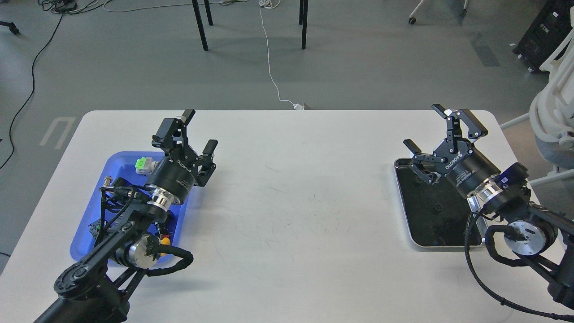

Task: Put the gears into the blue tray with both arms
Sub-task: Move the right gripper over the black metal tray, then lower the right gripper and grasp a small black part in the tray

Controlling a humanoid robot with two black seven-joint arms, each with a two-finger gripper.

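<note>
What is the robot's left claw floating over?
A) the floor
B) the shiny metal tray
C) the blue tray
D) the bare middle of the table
C: the left claw hangs open above the blue tray on the left side of the table, while the silver metal tray sits far off on the right, under the right claw.

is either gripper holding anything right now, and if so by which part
Nothing is held. The left gripper is open above the blue tray and the right gripper is open over the silver tray, with nothing between the fingers.
</note>
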